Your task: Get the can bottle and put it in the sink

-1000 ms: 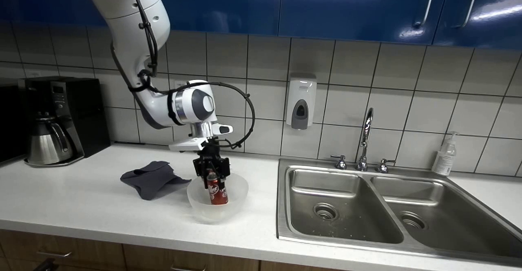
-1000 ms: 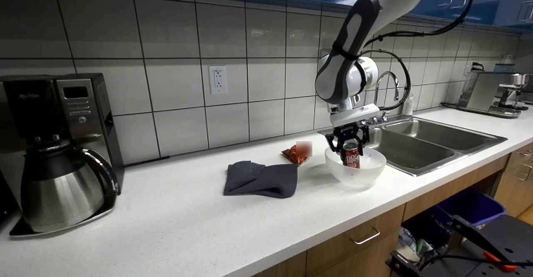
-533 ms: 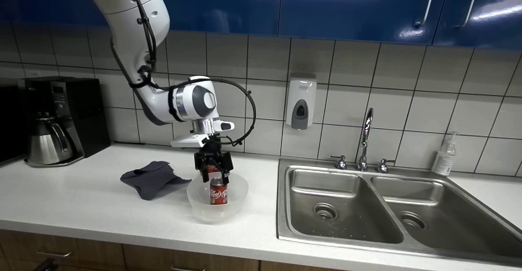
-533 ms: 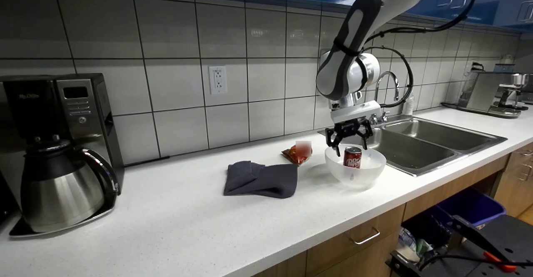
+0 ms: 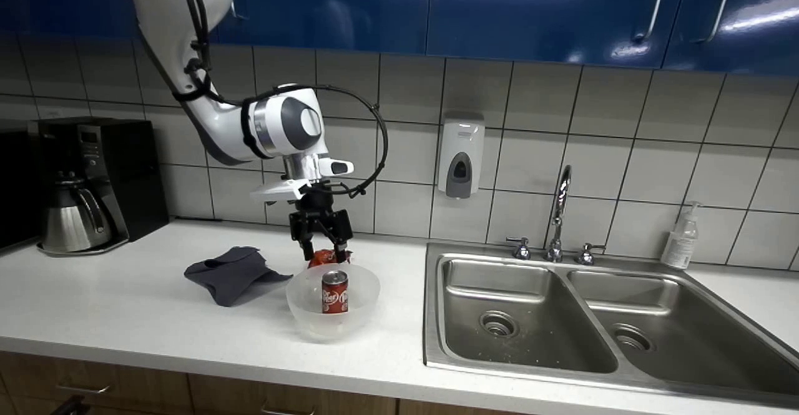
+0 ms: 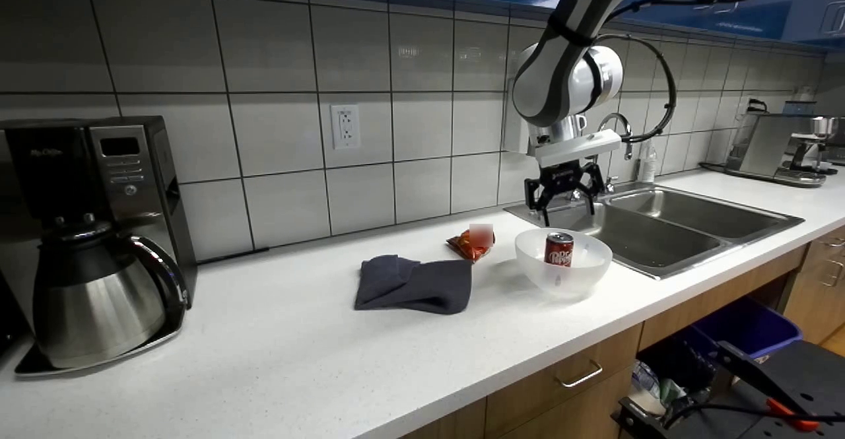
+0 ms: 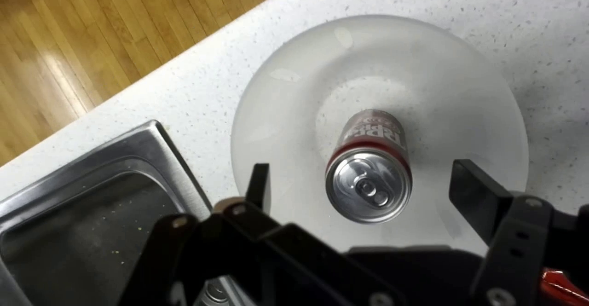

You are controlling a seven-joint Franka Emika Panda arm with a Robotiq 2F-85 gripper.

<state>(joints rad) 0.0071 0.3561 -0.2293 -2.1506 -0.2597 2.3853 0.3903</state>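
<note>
The tool (image 6: 568, 216) hangs higher than the frosted bowl (image 5: 362, 296), its jaws standing wide apart. The can bottle (image 7: 368, 184) is upright inside the bowl, whose near wall hides its base from me in both exterior views. In an exterior view, a blurred patch covers part of the red packet (image 6: 466, 247) on the table (image 6: 264, 333); the wrist view crops the sink (image 7: 156, 150), the tool covering some of it.

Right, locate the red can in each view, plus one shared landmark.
In an exterior view: can, below and left of centre.
In an exterior view: can, below and right of centre.
In the wrist view: can, right of centre.
Shared landmark: the translucent bowl around it.
</note>
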